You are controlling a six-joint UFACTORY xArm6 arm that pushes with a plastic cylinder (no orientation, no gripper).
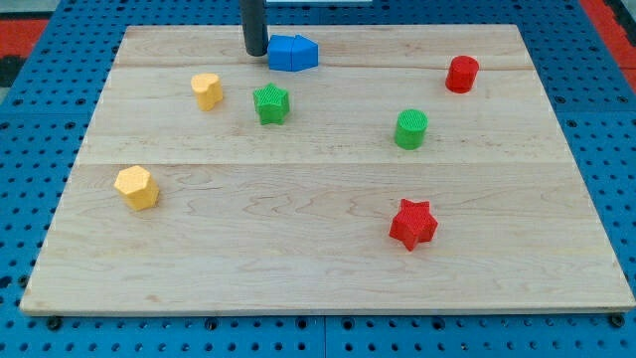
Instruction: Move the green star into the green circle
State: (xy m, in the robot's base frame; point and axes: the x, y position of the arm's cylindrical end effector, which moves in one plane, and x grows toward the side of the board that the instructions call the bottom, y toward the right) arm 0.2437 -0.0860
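Green star (270, 103) below tool tip (255, 53)

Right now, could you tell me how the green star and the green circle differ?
The green star has a pointed outline; the green circle is a round cylinder. The star lies left of centre, closer to my tip; the circle lies right of centre, slightly lower in the view. Both are green and rest on the board.

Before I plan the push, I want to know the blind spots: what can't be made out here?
- Rod above my tip: cut off by the view's top edge.
- Blue block: exact shape unclear; whether my tip touches it is also unclear.
- Green star and green circle: far sides hidden by their own bodies.
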